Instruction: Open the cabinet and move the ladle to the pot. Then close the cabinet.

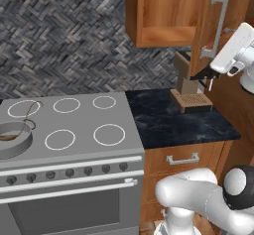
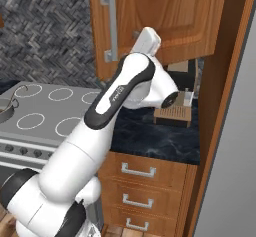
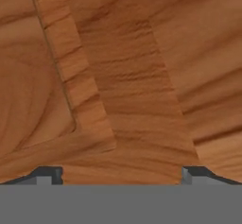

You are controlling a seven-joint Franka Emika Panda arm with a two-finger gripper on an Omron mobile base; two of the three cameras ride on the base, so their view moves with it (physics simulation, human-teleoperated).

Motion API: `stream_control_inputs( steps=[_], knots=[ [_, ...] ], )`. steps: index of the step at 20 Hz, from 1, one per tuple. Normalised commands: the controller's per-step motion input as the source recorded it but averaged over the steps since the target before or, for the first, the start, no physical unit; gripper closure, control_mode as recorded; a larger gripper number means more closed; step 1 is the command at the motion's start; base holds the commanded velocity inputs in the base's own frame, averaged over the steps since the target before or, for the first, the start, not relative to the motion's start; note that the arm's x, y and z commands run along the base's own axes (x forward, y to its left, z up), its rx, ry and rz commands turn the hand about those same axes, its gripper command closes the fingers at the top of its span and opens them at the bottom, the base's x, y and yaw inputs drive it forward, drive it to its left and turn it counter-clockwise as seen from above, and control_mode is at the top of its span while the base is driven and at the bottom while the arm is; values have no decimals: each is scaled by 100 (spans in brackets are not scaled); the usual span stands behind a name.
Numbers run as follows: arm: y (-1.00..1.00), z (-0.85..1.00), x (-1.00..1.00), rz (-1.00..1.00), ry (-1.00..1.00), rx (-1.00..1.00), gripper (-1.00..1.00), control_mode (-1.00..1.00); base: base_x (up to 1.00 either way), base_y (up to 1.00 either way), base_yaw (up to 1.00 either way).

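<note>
Jaws (image 3: 121, 173) stand spread wide, empty, pressed close to the warm-brown wooden cabinet door (image 2: 165, 16), apparently mid-swing. Its vertical silver bar handle (image 2: 111, 26) lies off to one side. The slim dark-grey ladle (image 1: 22, 125) already rests in the grey pot (image 1: 14, 139).

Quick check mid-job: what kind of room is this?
A kitchen, rendered: a stove with burner rings, wooden wall cabinet with its door open, and a dark marble counter over drawers.

Grey stove (image 1: 74, 130) beside black marble counter (image 1: 173, 122) (coffee machine (image 1: 188, 88) on it).
</note>
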Motion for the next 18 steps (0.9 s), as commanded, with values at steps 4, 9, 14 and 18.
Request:
stream_control_inputs(
  steps=[4,9,14,18],
  knots=[
    [12,3,89,-14,22,0,-100,-100,0,0,0],
    [21,1,83,-19,17,-1,-100,-100,0,0,0],
    [34,0,80,-23,7,-3,-100,-100,0,0,0],
    [31,0,75,-22,2,-3,-100,-100,0,0,0]
  ],
)
